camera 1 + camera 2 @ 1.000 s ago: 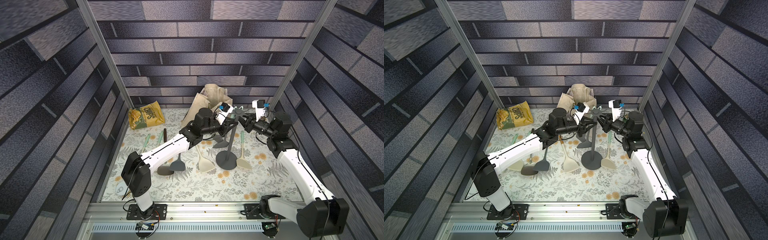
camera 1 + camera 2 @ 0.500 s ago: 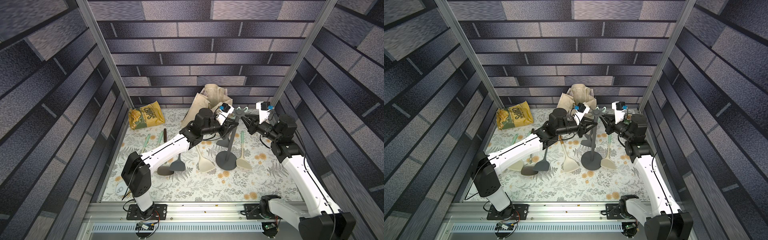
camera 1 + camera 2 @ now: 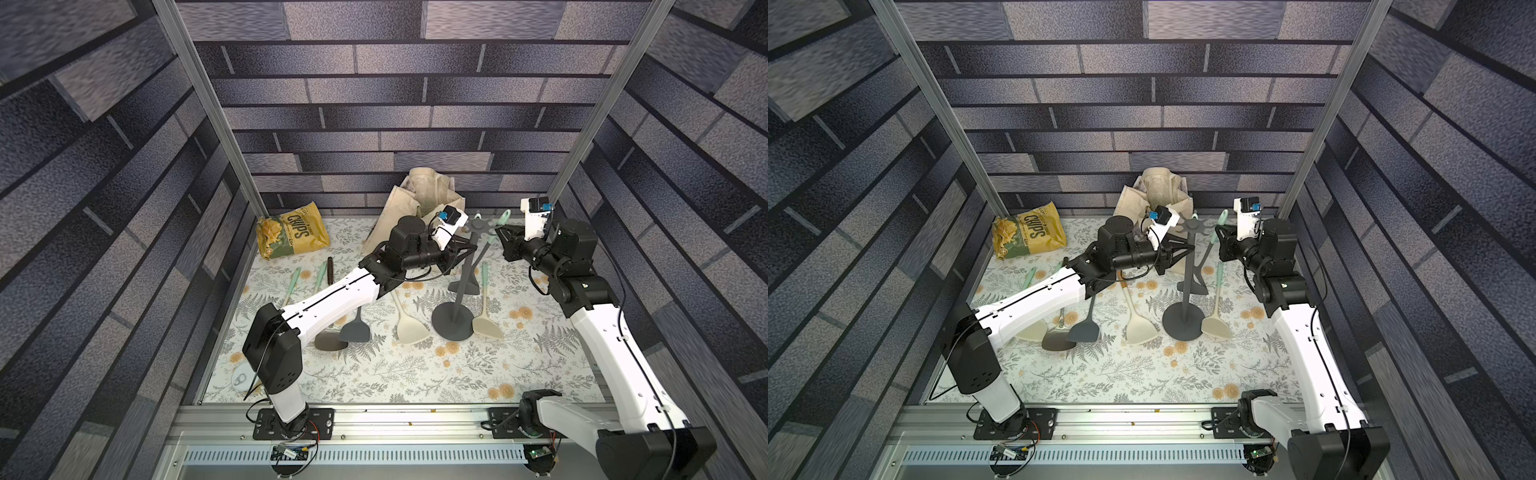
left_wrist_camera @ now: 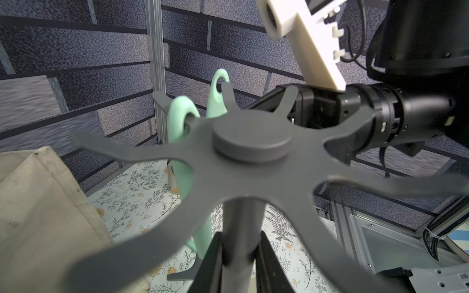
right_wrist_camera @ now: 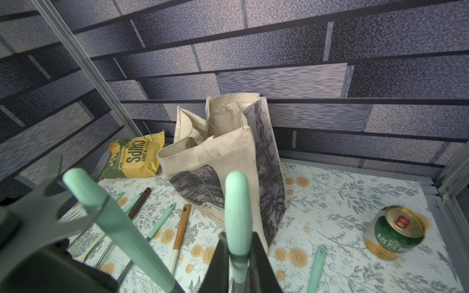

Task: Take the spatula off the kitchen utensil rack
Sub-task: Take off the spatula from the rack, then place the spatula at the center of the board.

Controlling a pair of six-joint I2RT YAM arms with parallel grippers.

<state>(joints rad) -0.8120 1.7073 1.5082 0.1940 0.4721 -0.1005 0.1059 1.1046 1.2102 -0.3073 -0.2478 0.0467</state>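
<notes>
The spatula [image 5: 237,200], mint-handled, is held up beside the star top of the kitchen utensil rack [image 4: 251,144], its handle pinched between the narrowly set fingers of the right gripper [image 5: 238,236]. In a top view the spatula [image 3: 504,217] is seen with its looped end just beside a spoke tip. Whether it is hooked there cannot be told. A second mint-handled utensil [image 4: 179,119] is hung by its loop on a neighbouring spoke. The rack's pole is clamped just under the star top by the left gripper [image 4: 239,243], whose fingers are pressed against both sides of it. The rack is stood upright on its disc base around the middle of the floral-covered table [image 3: 415,374], between the two arms. A cream turner [image 3: 409,330] is laid near one side of the base and another cream turner [image 3: 487,326] just beside the other. A dark grey turner [image 3: 355,331] is partly covered by the left arm. A canvas tote bag [image 3: 424,195] is stood behind the rack, a chips bag [image 3: 293,235] is propped in the back corner, and a green can [image 5: 396,228] is seen near the tote.
</notes>
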